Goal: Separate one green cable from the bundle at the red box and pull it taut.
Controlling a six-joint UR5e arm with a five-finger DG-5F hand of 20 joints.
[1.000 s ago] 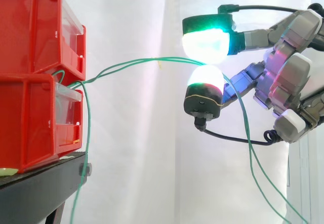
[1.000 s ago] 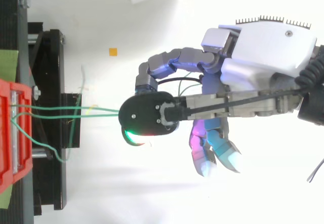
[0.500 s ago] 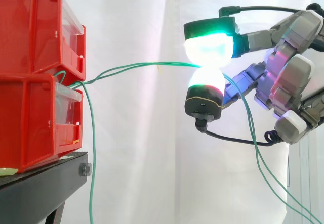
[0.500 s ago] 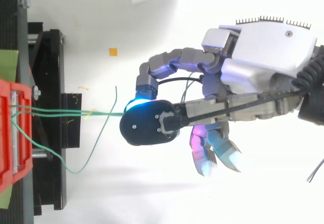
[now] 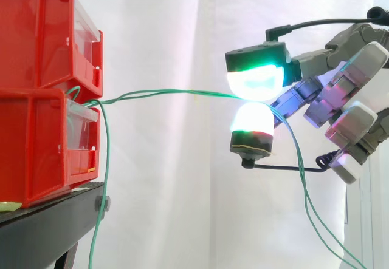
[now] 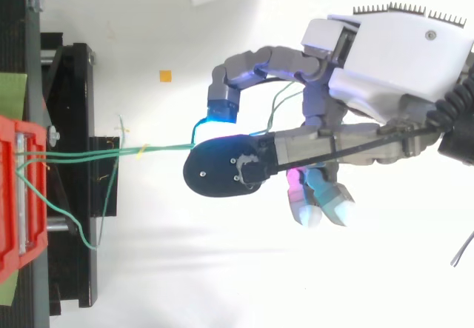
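Side view: hand [image 5: 358, 120] reaches in from right, glowing pads [image 5: 255, 81] pinching green cable [image 5: 164, 91], which runs nearly level back to red box [image 5: 42, 141]. Likely risk: two strands look caught, so pull drags both.

Top view: palm at upper right, spare fingers tucked below; slack loop [image 6: 70, 221] lies over stand [image 6: 74, 84].
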